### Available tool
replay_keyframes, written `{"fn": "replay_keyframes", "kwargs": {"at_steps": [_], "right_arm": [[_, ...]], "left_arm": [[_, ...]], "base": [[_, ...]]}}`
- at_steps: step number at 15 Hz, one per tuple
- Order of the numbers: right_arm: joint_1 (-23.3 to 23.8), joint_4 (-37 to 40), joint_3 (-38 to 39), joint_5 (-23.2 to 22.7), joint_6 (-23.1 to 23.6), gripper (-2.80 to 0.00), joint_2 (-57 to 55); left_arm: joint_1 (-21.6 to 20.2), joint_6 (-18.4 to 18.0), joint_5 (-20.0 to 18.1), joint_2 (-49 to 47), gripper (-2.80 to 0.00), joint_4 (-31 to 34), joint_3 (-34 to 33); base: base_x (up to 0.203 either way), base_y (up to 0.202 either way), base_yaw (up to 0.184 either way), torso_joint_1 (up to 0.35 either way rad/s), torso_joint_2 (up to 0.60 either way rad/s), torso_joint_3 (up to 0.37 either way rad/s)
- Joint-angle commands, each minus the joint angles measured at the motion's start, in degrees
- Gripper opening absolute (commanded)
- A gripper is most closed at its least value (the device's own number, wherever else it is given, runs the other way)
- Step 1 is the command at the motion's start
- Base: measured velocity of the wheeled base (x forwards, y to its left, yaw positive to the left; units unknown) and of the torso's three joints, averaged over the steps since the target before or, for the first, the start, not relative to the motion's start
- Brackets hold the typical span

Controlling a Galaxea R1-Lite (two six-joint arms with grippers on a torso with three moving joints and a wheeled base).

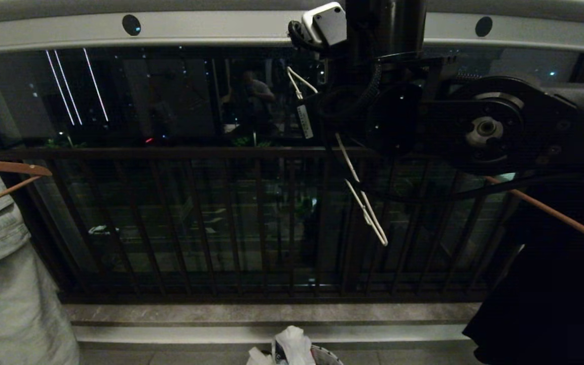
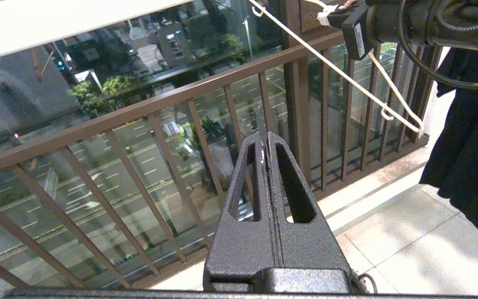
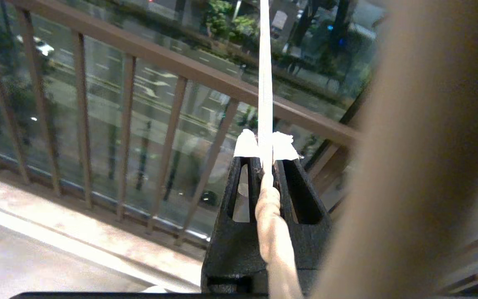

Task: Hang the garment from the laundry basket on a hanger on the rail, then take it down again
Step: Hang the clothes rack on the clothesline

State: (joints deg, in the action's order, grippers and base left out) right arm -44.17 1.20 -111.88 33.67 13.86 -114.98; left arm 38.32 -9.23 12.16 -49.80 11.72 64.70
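- My right claw (image 3: pixel 266 166) is up high by the rail (image 1: pixel 211 33), and it is clamped on the hanger (image 1: pixel 365 205) at its twisted neck.
- The hanger is thin, white and bare, with no shirt on it. It slants down from my claw in front of the dark balcony railing (image 1: pixel 195 152).
- My left claw (image 2: pixel 265 141) is pressed together with nothing in it. It points at the balcony railing, lower than the hanger.
- The garment (image 1: pixel 292 347) is a white heap in the laundry basket (image 1: pixel 328 355), down on the floor.
- A black garment (image 1: pixel 550 284) hangs on my right. Pale jeans (image 1: pixel 3 274) hang on my left.
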Motion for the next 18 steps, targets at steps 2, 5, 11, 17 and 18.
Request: {"fn": "replay_keyframes", "kwargs": {"at_steps": [2, 5, 11, 17, 18], "right_arm": [[1.33, -0.40, -1.24, -0.62, 2.85, -2.80, -0.86], [2.74, 0.03, -1.24, -2.30, 3.28, -2.80, -1.30], [3.13, -0.06, -1.15, -4.05, 3.98, -2.80, -1.39], [3.13, -0.57, -1.15, -5.14, 3.91, 0.00, -1.30], [3.13, -0.67, -1.15, -5.19, 3.89, 0.00, -1.30]], "left_arm": [[0.01, -0.52, 0.06, -0.21, -2.80, 0.06, -0.18], [0.01, -0.70, 0.06, -0.39, -2.80, 0.06, -0.36], [0.01, -0.73, -0.03, -1.17, -2.80, 0.13, -0.54], [0.01, -0.79, -0.03, -1.95, -2.80, 0.06, -0.89], [0.01, -0.79, -0.03, -2.11, -2.80, 0.06, -0.84]], "base": [[0.000, 0.000, 0.000, 0.000, 0.00, 0.000], [0.000, 0.000, 0.000, 0.000, 0.00, 0.000], [0.000, 0.000, 0.000, 0.000, 0.00, 0.000], [0.000, 0.000, 0.000, 0.000, 0.00, 0.000], [0.000, 0.000, 0.000, 0.000, 0.00, 0.000]]}}
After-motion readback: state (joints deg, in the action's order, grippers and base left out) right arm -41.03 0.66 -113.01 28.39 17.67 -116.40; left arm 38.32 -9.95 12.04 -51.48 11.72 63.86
